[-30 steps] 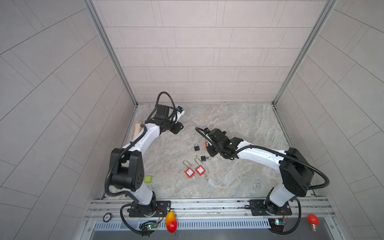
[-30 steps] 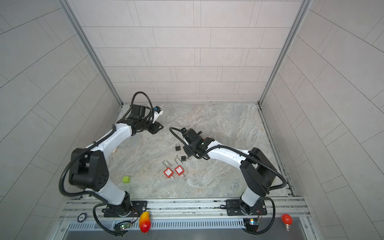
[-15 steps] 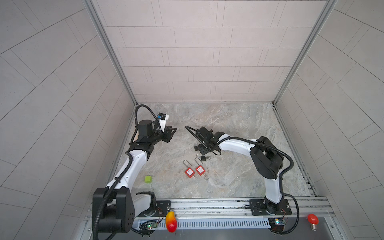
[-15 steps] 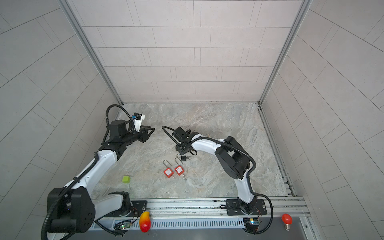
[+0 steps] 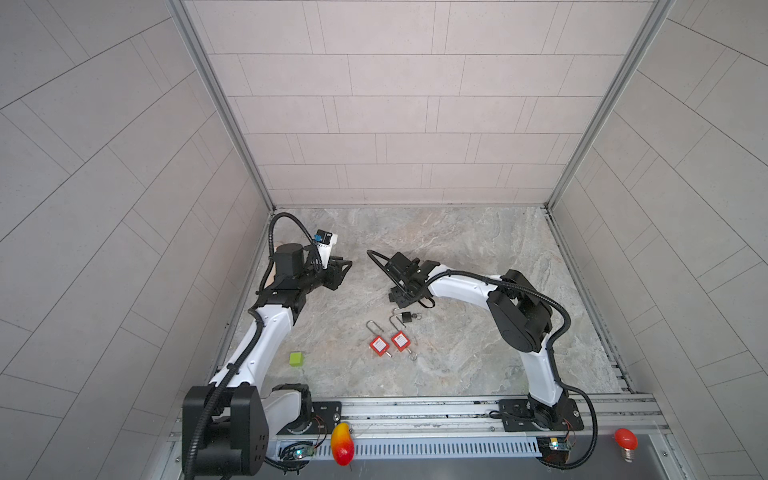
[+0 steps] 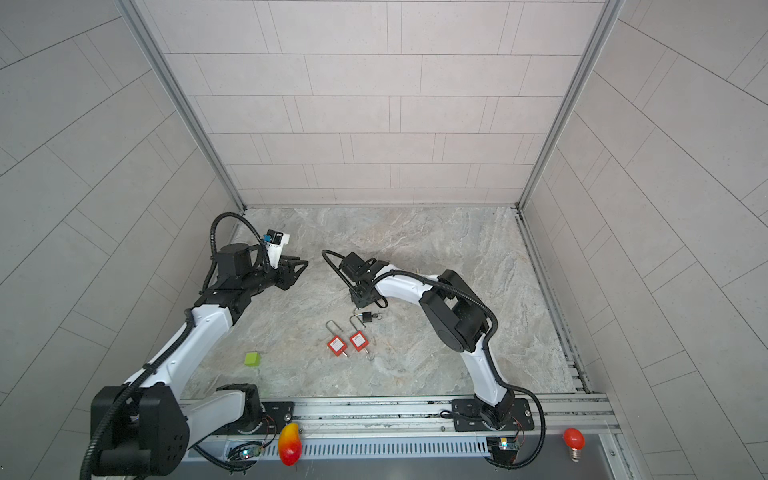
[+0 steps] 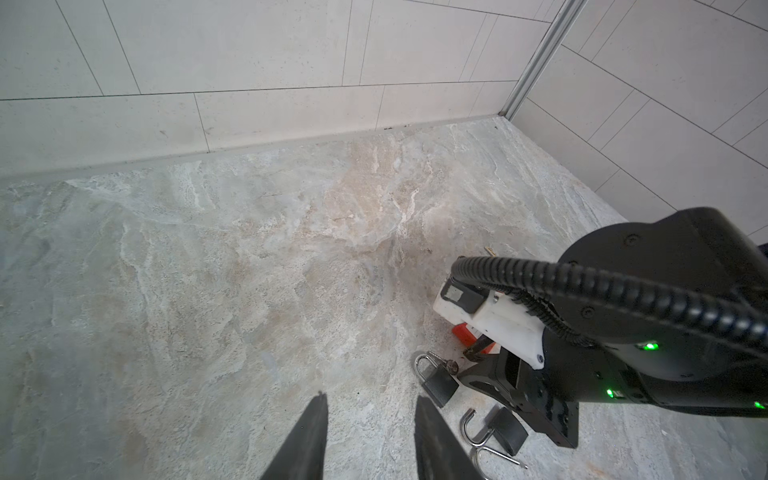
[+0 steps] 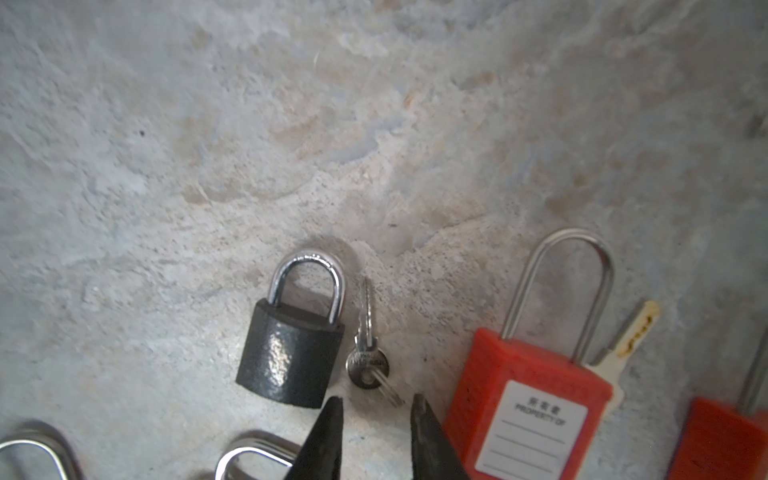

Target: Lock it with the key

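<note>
1. Since a second ago the right gripper has swung in beside the black padlock; the left arm has drawn back toward the rail.
2. In both top views the red padlocks lie near that padlock, railward; the left gripper is well apart.
3. Left wrist view: left jaws apart, empty, over bare table short of the padlock (another black padlock crowds close).
4. Right wrist view: right jaws apart, empty, tips by the padlock's base; the key lies flat just beside it.
5. Best, I judge: straddle the round bow, pinch its edges, avoid nudging the padlock.
6. Key's long axis runs parallel to the padlock's, blade toward the shackle end.
</note>
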`<state>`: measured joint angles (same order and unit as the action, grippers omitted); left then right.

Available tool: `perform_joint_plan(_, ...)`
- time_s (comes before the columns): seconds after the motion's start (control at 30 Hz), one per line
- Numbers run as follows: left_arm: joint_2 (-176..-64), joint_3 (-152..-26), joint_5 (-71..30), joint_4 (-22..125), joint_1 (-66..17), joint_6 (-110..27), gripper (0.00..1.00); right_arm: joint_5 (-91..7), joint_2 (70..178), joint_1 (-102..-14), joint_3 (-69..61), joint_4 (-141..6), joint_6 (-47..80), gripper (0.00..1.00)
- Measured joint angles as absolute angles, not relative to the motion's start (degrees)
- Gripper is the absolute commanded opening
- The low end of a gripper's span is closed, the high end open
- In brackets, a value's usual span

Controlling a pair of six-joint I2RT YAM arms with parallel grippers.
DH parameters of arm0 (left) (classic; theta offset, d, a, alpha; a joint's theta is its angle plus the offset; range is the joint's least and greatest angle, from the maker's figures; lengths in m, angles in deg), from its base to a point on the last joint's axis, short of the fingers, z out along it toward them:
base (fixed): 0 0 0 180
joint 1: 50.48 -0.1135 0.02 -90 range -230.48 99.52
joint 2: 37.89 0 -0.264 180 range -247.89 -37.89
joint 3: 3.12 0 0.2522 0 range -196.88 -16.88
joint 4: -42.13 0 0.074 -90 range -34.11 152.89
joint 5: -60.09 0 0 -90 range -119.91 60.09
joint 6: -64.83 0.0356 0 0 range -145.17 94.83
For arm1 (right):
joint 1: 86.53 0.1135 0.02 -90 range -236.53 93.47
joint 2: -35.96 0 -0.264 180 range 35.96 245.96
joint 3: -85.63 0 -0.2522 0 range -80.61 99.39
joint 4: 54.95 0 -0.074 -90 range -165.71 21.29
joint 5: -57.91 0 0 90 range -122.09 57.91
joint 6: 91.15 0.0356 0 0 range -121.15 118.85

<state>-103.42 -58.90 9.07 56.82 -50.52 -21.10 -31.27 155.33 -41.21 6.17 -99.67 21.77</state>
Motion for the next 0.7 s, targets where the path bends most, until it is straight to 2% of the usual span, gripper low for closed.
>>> perform_joint_plan(0.23,-104.12,-58.9,9.95,56.82,-50.63,-21.07,0.4,-30.55,152.73,-41.23,5.17,-100.04,15.8,0.35)
perform_joint_plan(0.37,-104.69,-58.9,10.74,56.8,-50.63,-20.42,0.4,-35.44,147.75,-41.25,4.08,-100.35,1.86,0.35)
perform_joint_plan(0.53,-105.13,-58.9,11.63,56.84,-50.63,-19.79,0.4,-44.76,139.49,-41.84,-4.16,-100.76,-16.74,0.39)
perform_joint_plan(0.7,-105.06,-58.9,12.27,56.84,-50.65,-19.04,0.4,-48.71,140.19,-42.83,-5.78,-103.23,-26.4,0.44)
